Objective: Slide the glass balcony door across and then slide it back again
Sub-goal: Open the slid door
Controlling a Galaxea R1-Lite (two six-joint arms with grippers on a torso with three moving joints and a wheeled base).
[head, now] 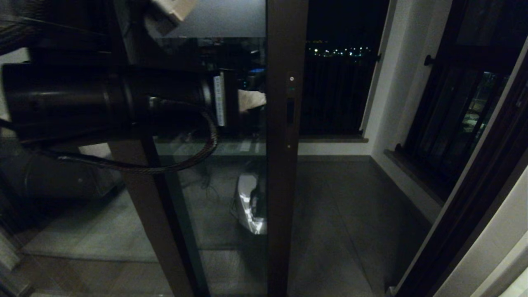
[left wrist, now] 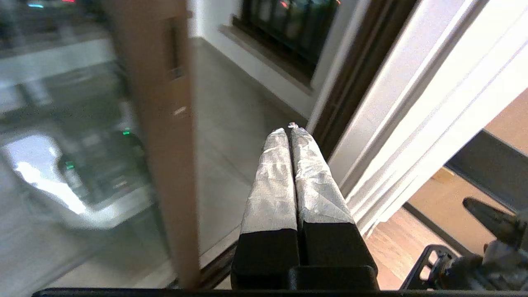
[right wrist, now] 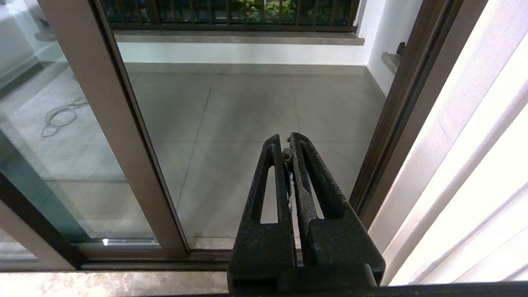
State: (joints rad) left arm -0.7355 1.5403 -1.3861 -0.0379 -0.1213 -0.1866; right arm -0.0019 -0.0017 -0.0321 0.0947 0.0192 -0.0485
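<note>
Your left arm fills the near left of the head view, raised level toward the glass balcony door. Its left gripper has both fingers pressed together, holding nothing, just beside the door's edge stile and apart from it. Your right gripper hangs parked, fingers together, facing the open doorway.

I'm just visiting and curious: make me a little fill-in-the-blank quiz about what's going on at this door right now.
1. The left claw has its fingers pressed ____.
2. The glass balcony door stands partly ____, with a gap to its right.
3. Through that gap shows the tiled balcony ____.
4. The right claw holds ____.

Missing words: together; open; floor; nothing
</note>
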